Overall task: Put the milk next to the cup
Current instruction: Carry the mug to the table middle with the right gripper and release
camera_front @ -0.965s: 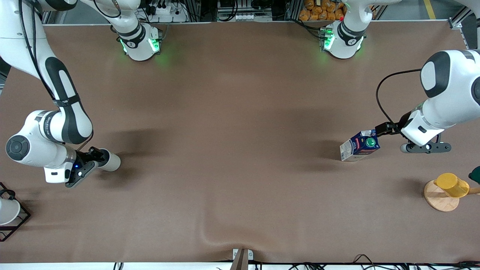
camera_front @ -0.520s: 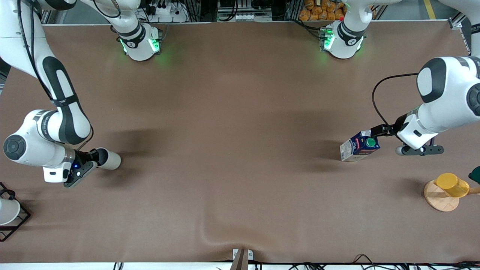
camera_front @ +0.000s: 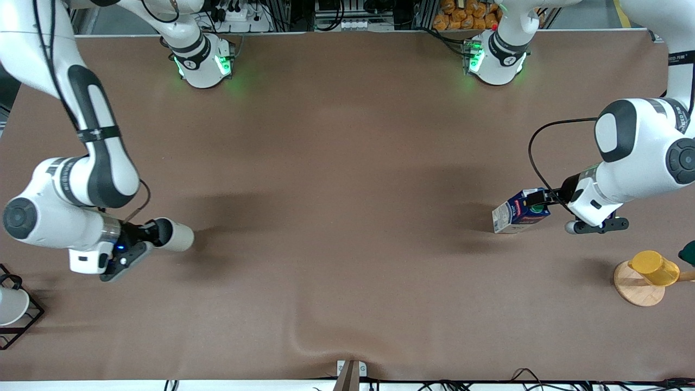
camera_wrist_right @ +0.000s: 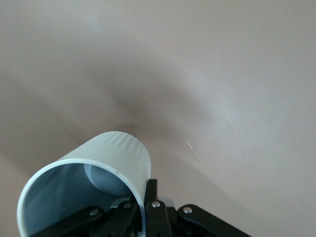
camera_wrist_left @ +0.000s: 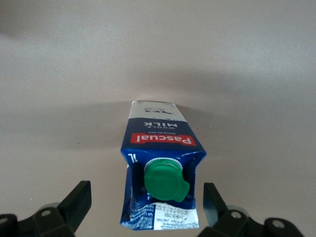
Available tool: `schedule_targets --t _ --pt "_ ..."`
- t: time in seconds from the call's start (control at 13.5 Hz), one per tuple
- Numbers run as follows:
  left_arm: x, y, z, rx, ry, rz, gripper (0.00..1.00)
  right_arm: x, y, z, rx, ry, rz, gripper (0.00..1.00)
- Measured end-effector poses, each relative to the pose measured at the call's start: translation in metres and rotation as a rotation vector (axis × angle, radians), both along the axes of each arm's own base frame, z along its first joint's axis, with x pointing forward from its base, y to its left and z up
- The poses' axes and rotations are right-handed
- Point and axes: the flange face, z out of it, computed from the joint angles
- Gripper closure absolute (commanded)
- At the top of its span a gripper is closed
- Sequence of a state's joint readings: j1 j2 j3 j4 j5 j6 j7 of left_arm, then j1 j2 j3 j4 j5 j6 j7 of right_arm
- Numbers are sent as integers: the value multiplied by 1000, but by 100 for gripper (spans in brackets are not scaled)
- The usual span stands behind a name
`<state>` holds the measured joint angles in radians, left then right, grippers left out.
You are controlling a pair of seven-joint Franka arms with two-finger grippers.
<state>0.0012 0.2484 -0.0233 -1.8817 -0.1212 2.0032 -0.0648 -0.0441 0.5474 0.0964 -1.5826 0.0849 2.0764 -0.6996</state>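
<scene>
The milk (camera_front: pixel 519 212), a dark blue carton with a green cap and a red band, stands on the brown table toward the left arm's end. My left gripper (camera_front: pixel 542 204) is open at the carton's top. In the left wrist view its fingers (camera_wrist_left: pixel 78 200) stand on either side of the milk (camera_wrist_left: pixel 160 143) without touching it. The cup (camera_front: pixel 177 237), a pale mug, is held upright in my right gripper (camera_front: pixel 156 233), just over the table toward the right arm's end. That gripper (camera_wrist_right: pixel 144 198) is shut on the rim of the cup (camera_wrist_right: pixel 106 153).
A yellow cup (camera_front: pixel 653 267) sits on a round wooden stand (camera_front: pixel 634 290) at the left arm's end, with a dark green object (camera_front: pixel 688 252) beside it. A white cup (camera_front: pixel 10 305) rests in a black wire rack (camera_front: pixel 30 317) at the right arm's end. The cloth is wrinkled (camera_front: pixel 307 342) near the front edge.
My right gripper has shut on the cup's rim and carried it a little toward the table's middle. My left gripper has moved in until its open fingers flank the milk's top.
</scene>
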Motion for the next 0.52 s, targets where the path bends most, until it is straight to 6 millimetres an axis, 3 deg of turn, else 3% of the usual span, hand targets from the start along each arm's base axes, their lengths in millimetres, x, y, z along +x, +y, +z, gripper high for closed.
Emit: schedule_targets --t 0.3,0.52 --pt "1 -4 -12 -1 16 -6 0 -7 146 27 42 -62 141 100" --pt "2 -7 -24 -1 28 -10 0 -33 252 35 62 -123 275 100"
